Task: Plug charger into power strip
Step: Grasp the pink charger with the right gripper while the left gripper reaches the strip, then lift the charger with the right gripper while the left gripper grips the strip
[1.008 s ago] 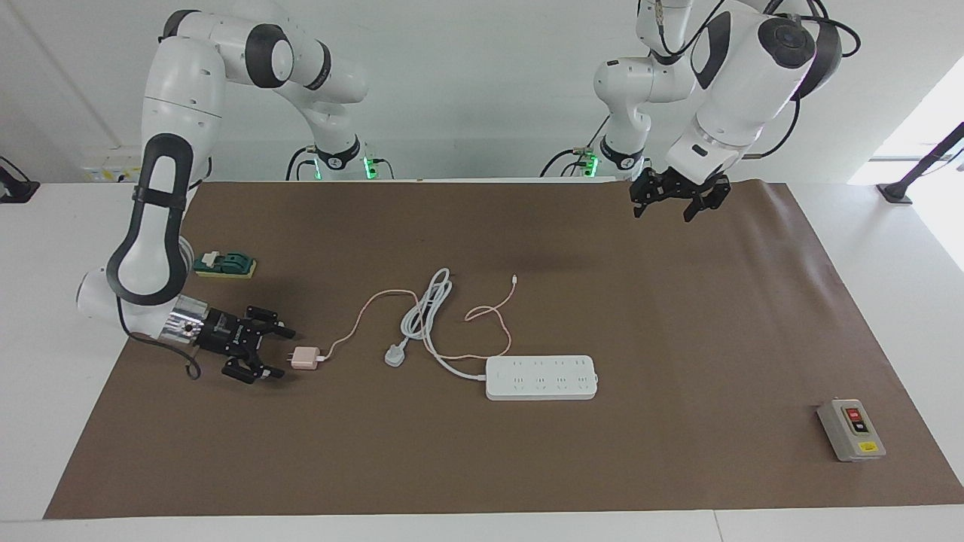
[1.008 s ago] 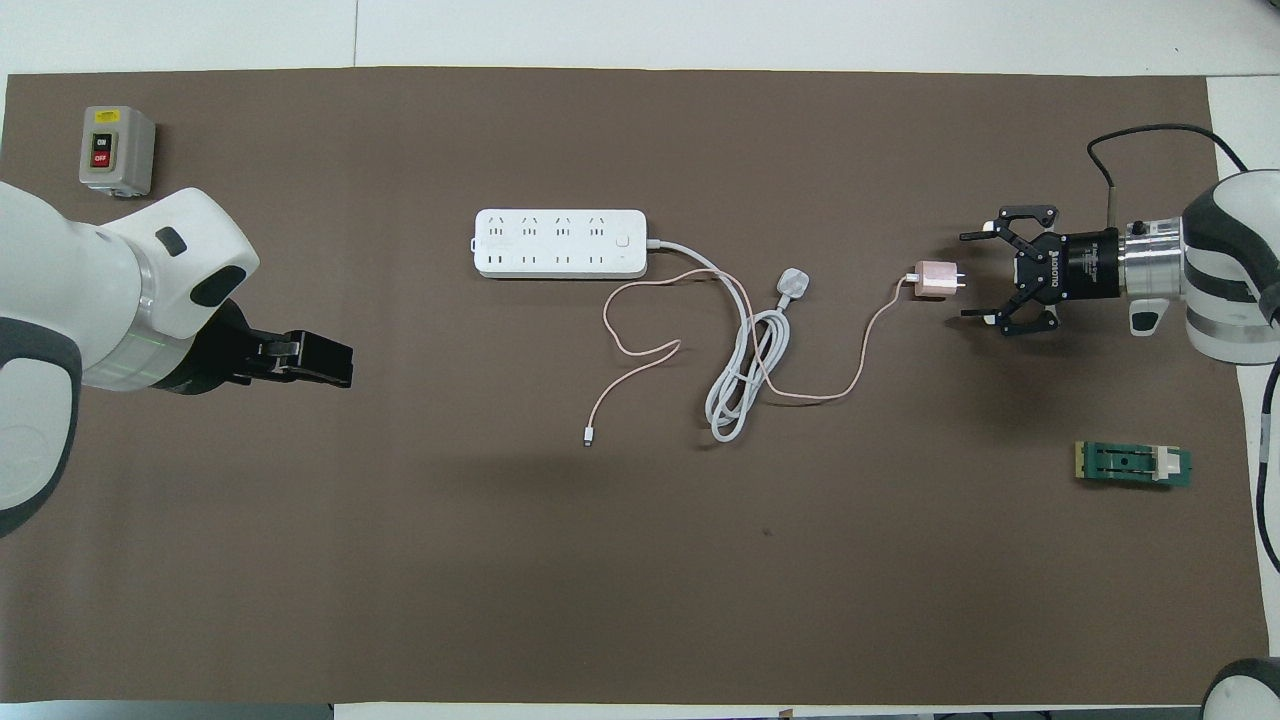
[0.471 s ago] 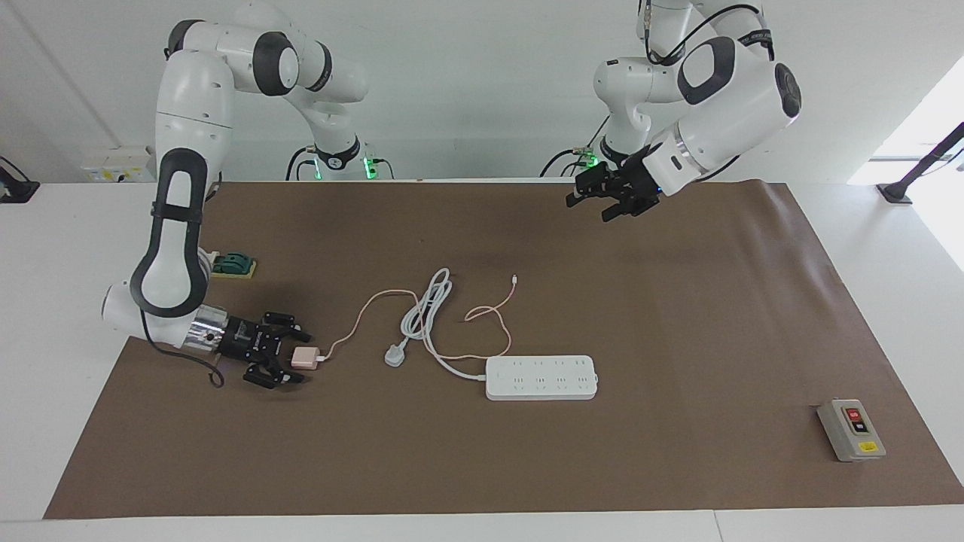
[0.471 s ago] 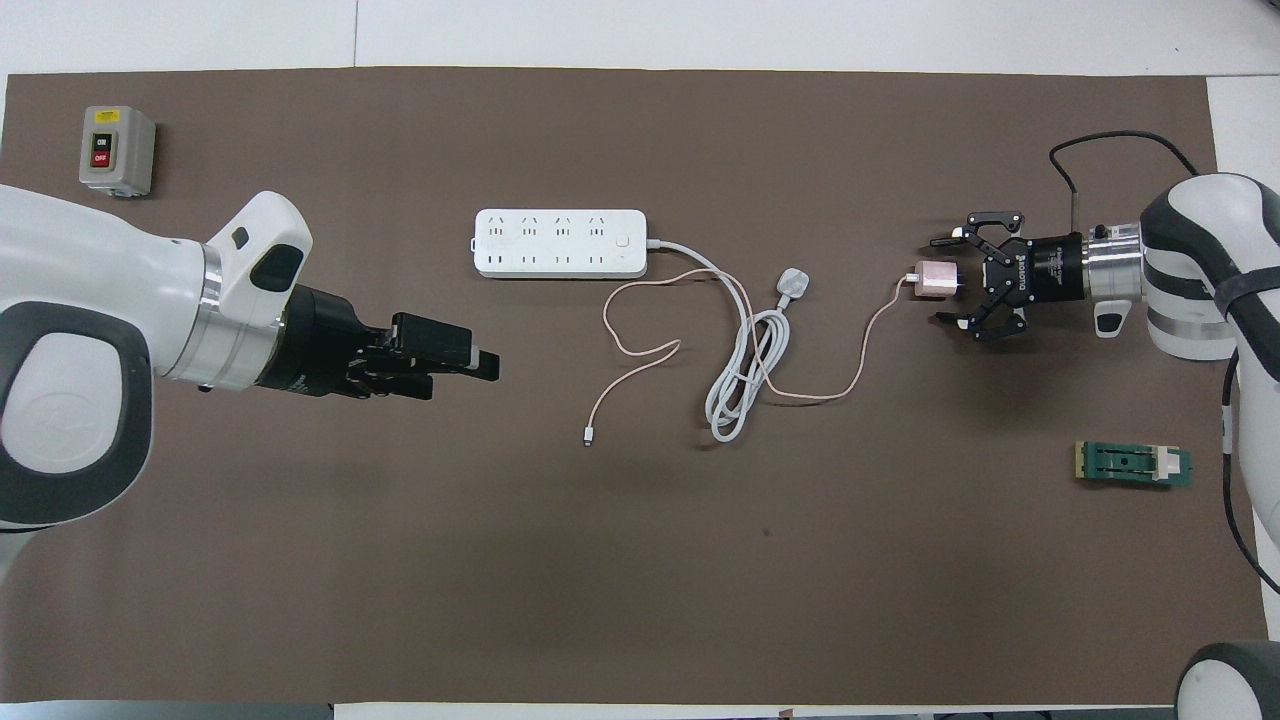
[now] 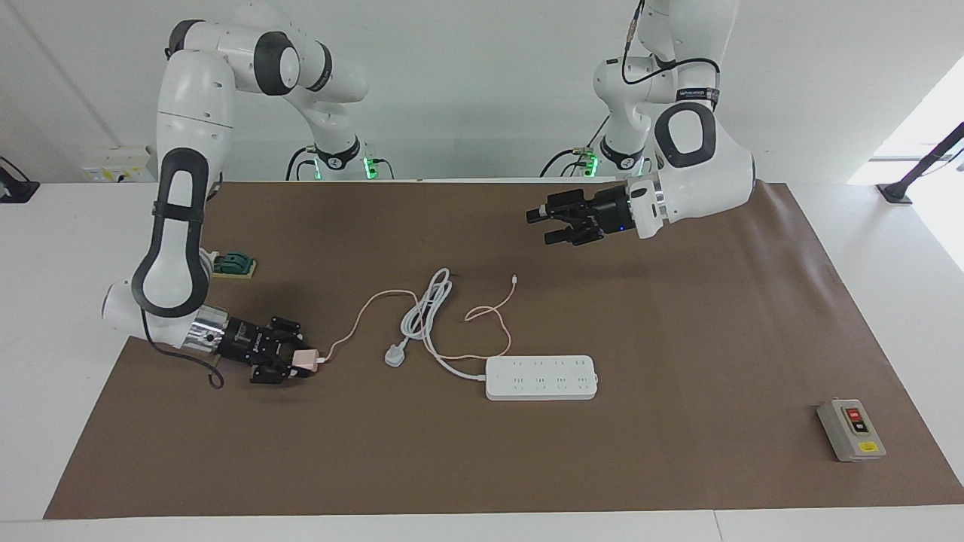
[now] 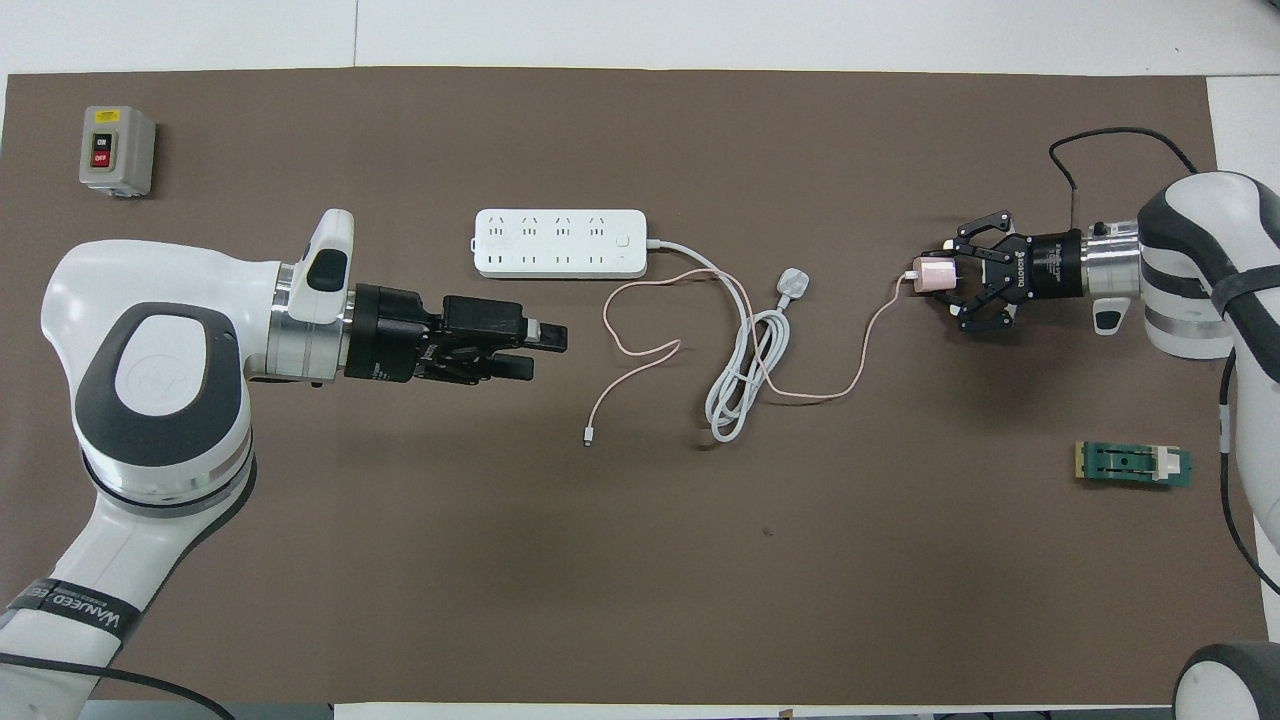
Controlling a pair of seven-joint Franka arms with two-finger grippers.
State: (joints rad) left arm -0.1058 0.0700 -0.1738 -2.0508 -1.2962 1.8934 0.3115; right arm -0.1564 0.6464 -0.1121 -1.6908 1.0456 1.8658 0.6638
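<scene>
Since a second ago, the right gripper (image 5: 300, 361) has been pushing forward and closing its fingers on the charger (image 5: 304, 358), which is lying low on the mat toward the right arm's end of the table; meanwhile the left gripper (image 5: 541, 226) has been swinging out from above the left arm's end of the mat to hang in the air over bare mat, its jaws standing wide and holding nothing.

Reading the facing view from its left: a white table (image 5: 53, 301) is showing beside a brown mat (image 5: 678, 339) that is covering most of the surface, with a plain white wall rising at the robots' end. A small green block (image 5: 232, 264) is sitting near the mat's edge, nearer to the robots than the charger. The charger's thin pink cable (image 5: 354, 320) is trailing toward the middle, crossing a coiled white cord (image 5: 425, 309) that ends in a three-pin plug (image 5: 395, 355). The strip (image 5: 541, 377) is lying flat, farther from the robots than the coil, its sockets facing up and unoccupied. A grey switch box (image 5: 851, 430) is resting well apart, toward the left arm's end, near the mat's corner.

Open mat is stretching between the strip and the switch box, and along the edge farthest from the robots.
</scene>
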